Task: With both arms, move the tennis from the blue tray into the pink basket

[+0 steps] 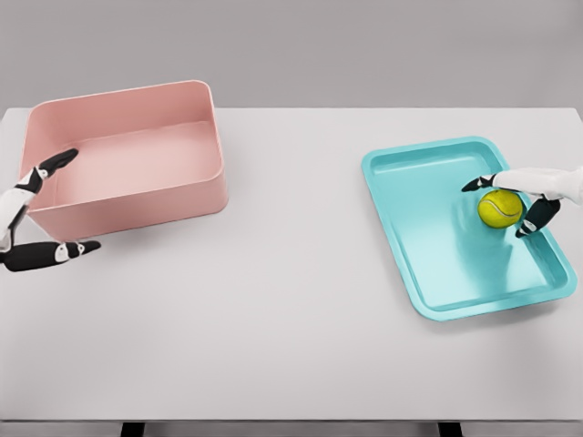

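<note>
Tennis ball [500,208] sits in the blue tray [428,246], toward the tray's two o'clock, and in my head view, the only one I have, my right hand [528,196] reaches in from three o'clock with dark fingertips on either side of it: one at the ball's eleven o'clock, one at its four o'clock. I judge the fingers are bracketing the ball rather than clamped, since I cannot tell whether they press on it. My risk lies here: the ball is round and free to roll, so if one finger arrives first it may squirt toward seven o'clock down the tray. A pinch this shallow could also let it slip out on the lift. My left hand [32,214] hangs by the pink basket [127,159], at the basket's eight o'clock, fingers apart and holding nothing, one tip over the basket's near-left rim. Basket and tray lie well apart on the white table [273,319], so a long carry or handover could drop the ball short, and my left hand could nudge the basket.
</note>
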`<state>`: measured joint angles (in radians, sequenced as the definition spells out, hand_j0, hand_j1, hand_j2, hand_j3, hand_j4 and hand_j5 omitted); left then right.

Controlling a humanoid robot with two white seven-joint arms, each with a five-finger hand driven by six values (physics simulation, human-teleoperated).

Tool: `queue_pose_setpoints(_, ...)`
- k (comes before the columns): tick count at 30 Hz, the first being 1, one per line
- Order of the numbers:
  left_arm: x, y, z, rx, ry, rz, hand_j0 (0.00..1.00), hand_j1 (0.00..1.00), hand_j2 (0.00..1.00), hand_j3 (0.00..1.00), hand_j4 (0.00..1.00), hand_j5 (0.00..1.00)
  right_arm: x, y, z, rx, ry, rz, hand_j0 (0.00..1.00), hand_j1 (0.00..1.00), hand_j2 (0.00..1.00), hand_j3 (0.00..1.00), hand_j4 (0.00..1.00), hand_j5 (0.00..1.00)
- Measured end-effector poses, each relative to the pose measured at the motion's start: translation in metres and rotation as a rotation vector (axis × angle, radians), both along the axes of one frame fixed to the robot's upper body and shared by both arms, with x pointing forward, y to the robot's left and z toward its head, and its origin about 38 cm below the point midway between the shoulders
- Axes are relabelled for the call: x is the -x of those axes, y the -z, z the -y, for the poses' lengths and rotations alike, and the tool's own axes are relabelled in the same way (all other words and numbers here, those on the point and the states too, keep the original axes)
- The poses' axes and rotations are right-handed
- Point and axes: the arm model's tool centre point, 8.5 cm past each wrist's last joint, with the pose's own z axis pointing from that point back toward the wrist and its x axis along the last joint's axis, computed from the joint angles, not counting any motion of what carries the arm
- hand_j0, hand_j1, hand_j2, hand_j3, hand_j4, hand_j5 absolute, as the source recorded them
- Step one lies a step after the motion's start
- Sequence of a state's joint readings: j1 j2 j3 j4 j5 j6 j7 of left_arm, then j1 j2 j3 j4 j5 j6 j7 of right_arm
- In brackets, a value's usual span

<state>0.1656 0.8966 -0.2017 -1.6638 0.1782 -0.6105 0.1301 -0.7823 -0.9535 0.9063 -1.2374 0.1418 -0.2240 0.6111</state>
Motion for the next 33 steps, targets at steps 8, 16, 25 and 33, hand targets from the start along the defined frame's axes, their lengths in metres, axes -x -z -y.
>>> queue_pose_setpoints(8,0.013,0.019,0.016,0.056,0.044,-0.083,1.00,1.00,1.00,1.00,1.00,1.00,0.000,-0.001,-0.002,0.012,-0.023,0.007,0.51,0.51,0.51,0.51,0.51,0.51)
queue_pose_setpoints(16,0.022,0.038,0.029,0.092,0.074,-0.153,1.00,1.00,1.00,1.00,1.00,1.00,-0.004,-0.012,-0.006,0.004,-0.049,0.036,0.41,0.41,0.41,0.41,0.41,0.41)
queue_pose_setpoints(25,0.032,0.054,0.035,0.116,0.095,-0.228,1.00,1.00,1.00,1.00,1.00,1.00,-0.002,-0.047,-0.047,-0.051,-0.213,0.133,0.23,0.23,0.23,0.23,0.23,0.23)
queue_pose_setpoints(33,0.038,0.069,0.036,0.175,0.081,-0.300,1.00,1.00,1.00,1.00,1.00,1.00,0.033,-0.052,-0.134,-0.148,-0.492,0.171,0.23,0.23,0.23,0.23,0.23,0.23)
